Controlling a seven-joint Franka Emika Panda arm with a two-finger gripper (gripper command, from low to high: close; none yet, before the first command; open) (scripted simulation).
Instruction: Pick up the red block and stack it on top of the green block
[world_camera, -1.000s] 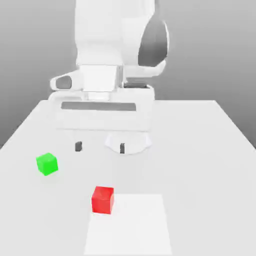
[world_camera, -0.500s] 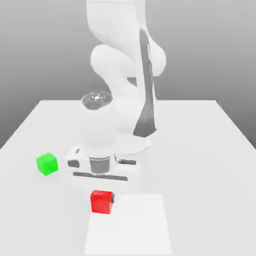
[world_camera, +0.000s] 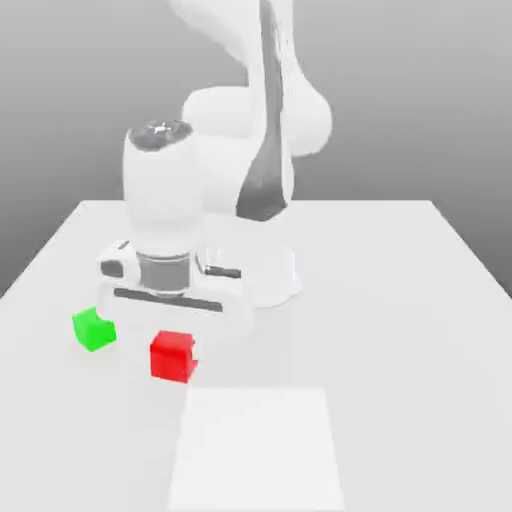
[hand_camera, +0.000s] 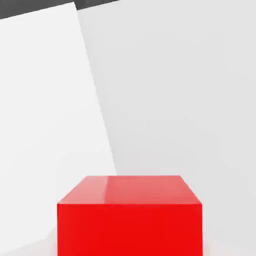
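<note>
The red block (world_camera: 171, 358) hangs just under the white hand, a little above the table. My gripper (world_camera: 176, 346) is shut on it, and the hand's body covers most of the fingers. Up close in the hand view, the red block (hand_camera: 130, 215) sits with the pale table beneath it. The green block (world_camera: 93, 329) rests on the table to the exterior view's left of the red block, about a block's width away. Part of the hand reaches over the green block's far side.
A lighter square patch (world_camera: 256, 450) lies on the white table (world_camera: 400, 300) near its front edge. The arm's base (world_camera: 262, 275) stands behind the hand, at the table's middle.
The hand came down over the red block, its fingers closed on it, and it has carried the block off the light patch toward the green block, at the exterior view's left.
</note>
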